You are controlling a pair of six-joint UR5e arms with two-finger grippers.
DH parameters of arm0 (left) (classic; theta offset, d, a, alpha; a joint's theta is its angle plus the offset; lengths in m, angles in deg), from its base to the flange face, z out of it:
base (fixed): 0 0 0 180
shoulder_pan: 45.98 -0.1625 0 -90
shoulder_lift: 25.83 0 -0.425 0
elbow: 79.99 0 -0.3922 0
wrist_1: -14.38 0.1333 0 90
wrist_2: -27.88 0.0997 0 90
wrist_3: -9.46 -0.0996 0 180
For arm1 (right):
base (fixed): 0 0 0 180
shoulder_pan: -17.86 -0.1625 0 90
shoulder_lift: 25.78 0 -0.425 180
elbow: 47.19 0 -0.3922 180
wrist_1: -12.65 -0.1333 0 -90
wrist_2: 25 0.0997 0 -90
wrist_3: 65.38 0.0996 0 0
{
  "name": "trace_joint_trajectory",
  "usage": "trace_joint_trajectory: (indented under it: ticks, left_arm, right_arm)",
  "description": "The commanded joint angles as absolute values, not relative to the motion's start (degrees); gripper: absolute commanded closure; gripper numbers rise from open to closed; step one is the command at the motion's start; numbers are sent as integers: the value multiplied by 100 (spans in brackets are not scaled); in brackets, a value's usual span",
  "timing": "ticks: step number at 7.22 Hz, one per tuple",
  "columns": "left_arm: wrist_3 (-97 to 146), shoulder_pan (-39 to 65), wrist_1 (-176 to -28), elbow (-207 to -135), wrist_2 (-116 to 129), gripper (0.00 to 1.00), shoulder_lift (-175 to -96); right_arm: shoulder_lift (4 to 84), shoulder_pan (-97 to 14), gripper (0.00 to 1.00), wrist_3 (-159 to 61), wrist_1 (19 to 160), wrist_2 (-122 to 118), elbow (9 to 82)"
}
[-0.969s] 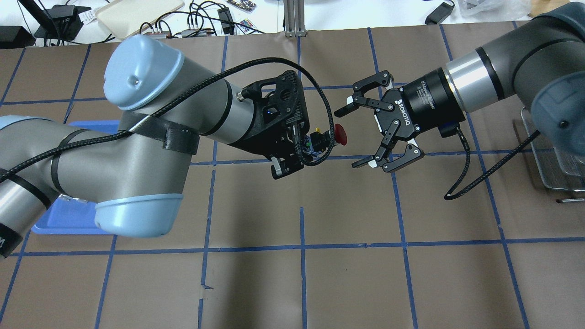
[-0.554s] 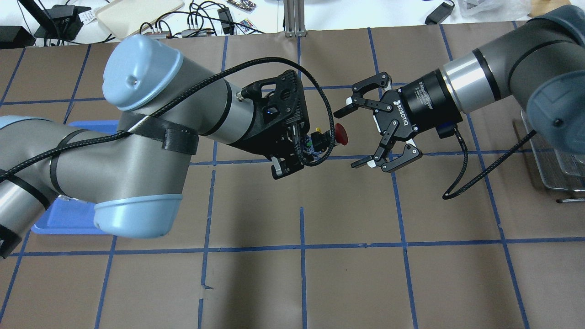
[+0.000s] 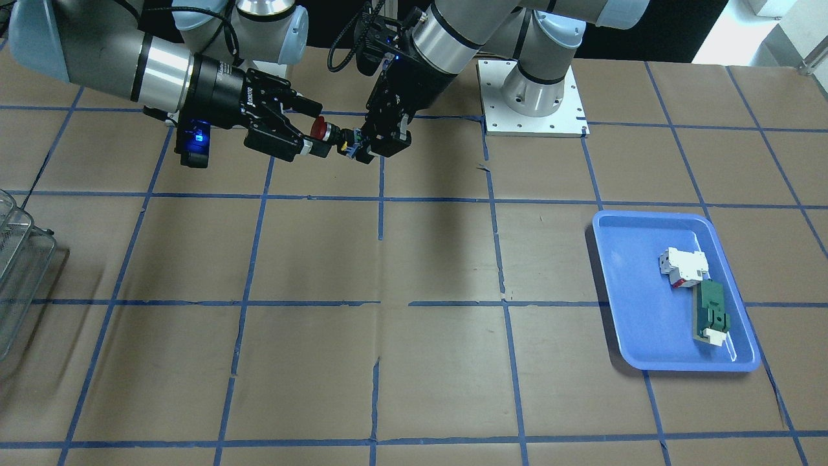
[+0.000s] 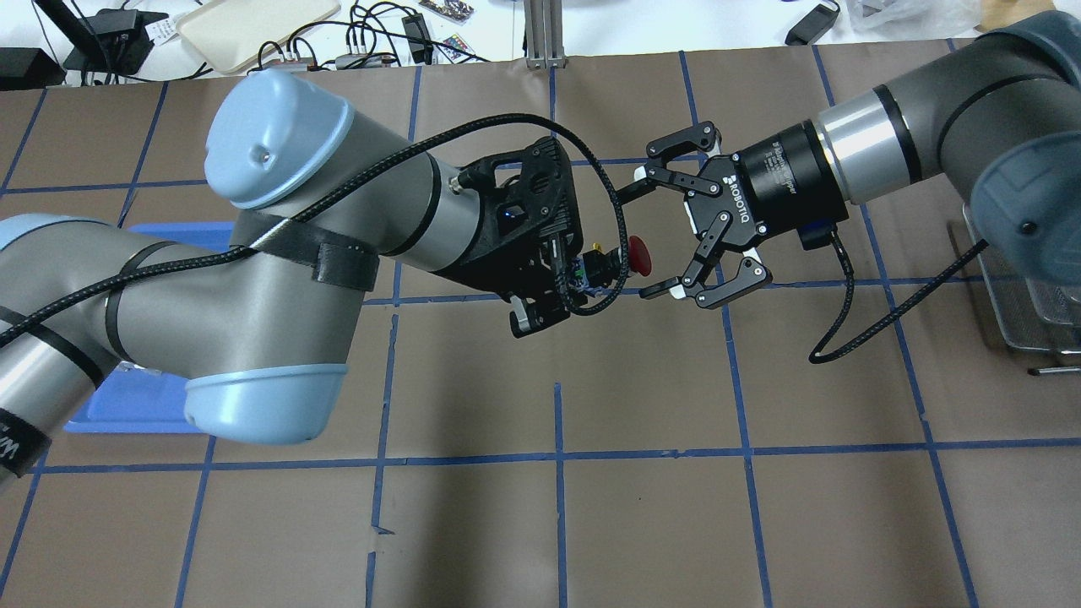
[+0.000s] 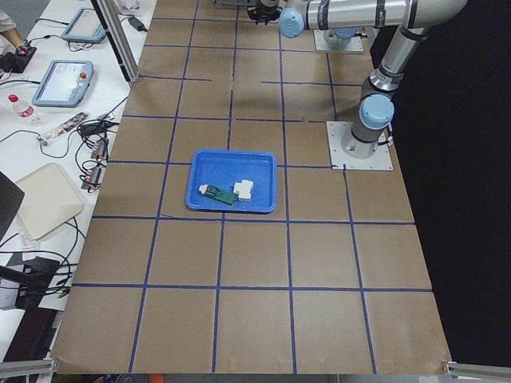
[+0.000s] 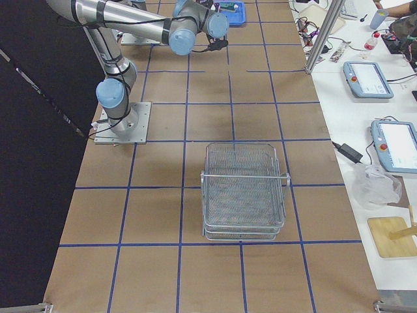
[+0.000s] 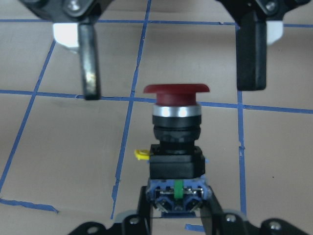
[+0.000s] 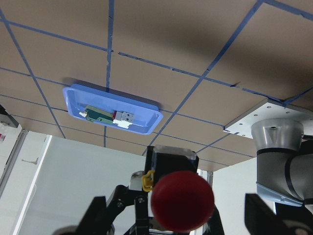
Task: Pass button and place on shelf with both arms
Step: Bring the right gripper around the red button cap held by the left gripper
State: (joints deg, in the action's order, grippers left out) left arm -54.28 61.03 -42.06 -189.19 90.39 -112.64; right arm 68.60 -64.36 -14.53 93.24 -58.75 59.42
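The button (image 4: pixel 639 256), with red cap, black body and greenish-blue rear block, is held level in the air. My left gripper (image 4: pixel 583 272) is shut on its rear block. My right gripper (image 4: pixel 638 243) is open, with one finger on each side of the red cap and no contact visible. In the left wrist view the button (image 7: pixel 176 122) points at the two spread fingers (image 7: pixel 252 54). In the right wrist view the red cap (image 8: pixel 182 200) fills the bottom centre. In the front view the button (image 3: pixel 317 128) sits between the left gripper (image 3: pixel 354 147) and the right gripper (image 3: pixel 309 127). The wire shelf (image 6: pixel 244 189) stands on the table at my far right (image 4: pixel 1013 287).
A blue tray (image 3: pixel 647 323) lies on my left side of the table and holds a white-and-red block (image 3: pixel 682 266) and a flat green part (image 3: pixel 711 314). Brown paper with blue tape lines covers the table. Cables and devices lie beyond the far edge (image 4: pixel 372 34).
My left gripper has carried the button a little to the right. My right gripper has moved in toward it, so its open fingers now flank the red cap.
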Motion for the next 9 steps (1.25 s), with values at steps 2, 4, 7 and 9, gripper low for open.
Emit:
trace_joint_trajectory:
  ticks: [2, 4, 7, 9]
  left_arm:
    - [-5426, 6124, -4205, -18915, 9037, 100, -11241]
    - [-5426, 6124, -4205, -18915, 9037, 100, -11241]
    - [-5426, 6124, -4205, -18915, 9037, 100, -11223]
    - [-5426, 6124, -4205, -18915, 9037, 100, -11232]
  right_arm:
    - [6870, -6432, 0, -1449, 9325, -5910, 6118]
    - [6905, -6432, 7, -1440, 9307, -5937, 6109]
    - [6923, -6432, 44, -1432, 9298, -5910, 6118]
    - [6914, -6432, 96, -1423, 9281, -5884, 6118]
